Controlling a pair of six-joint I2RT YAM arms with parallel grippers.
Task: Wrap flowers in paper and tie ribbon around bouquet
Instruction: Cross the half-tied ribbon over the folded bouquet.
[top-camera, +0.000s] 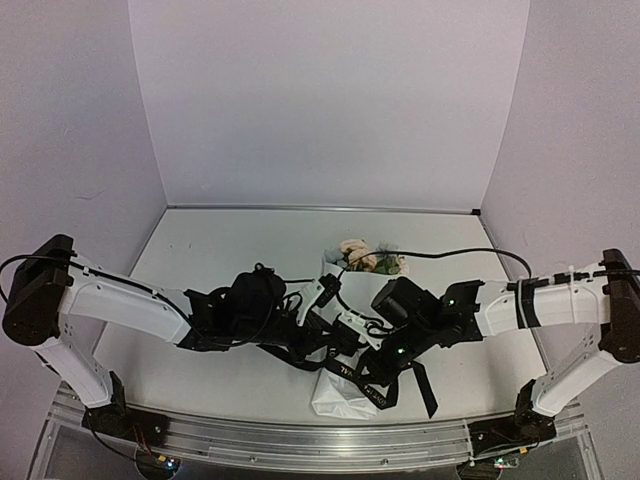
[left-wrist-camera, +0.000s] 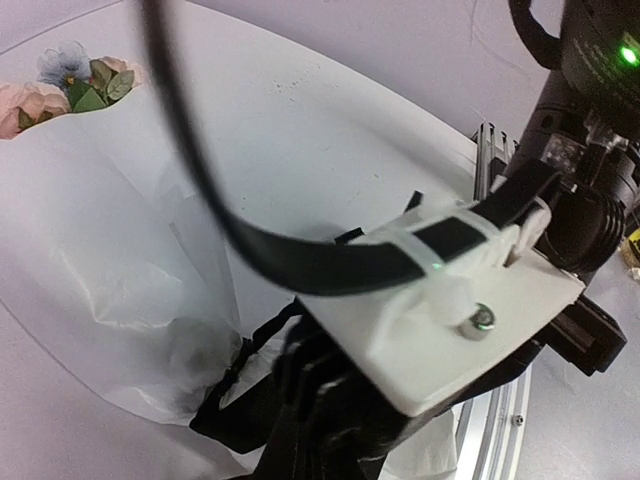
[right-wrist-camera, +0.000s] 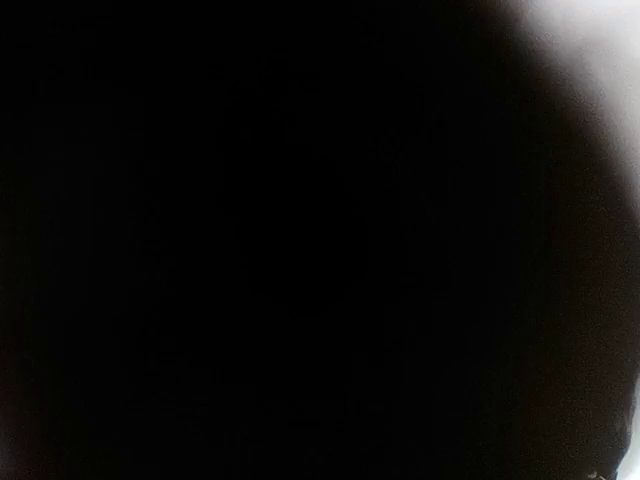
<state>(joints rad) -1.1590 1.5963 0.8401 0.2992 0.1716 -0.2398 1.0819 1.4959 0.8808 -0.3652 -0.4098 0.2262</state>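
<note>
I read the left gripper (top-camera: 318, 335) as clenched, cannot tell whether the right gripper (top-camera: 372, 368) is closed because its wrist view is black, and see both low over the bouquet (top-camera: 338, 398), its middle hidden by them and the ribbon (top-camera: 424, 384), the flowers (top-camera: 362, 258) beside a black cable (top-camera: 450, 252).

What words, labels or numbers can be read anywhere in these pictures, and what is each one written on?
Pale lettering on the black ribbon, where it crosses the white paper: too small and blurred to read.
Left wrist view: no writing on anything in sight.
Right wrist view: almost wholly dark, nothing to read.
Elsewhere in the top view: no words, labels or numbers show.
</note>
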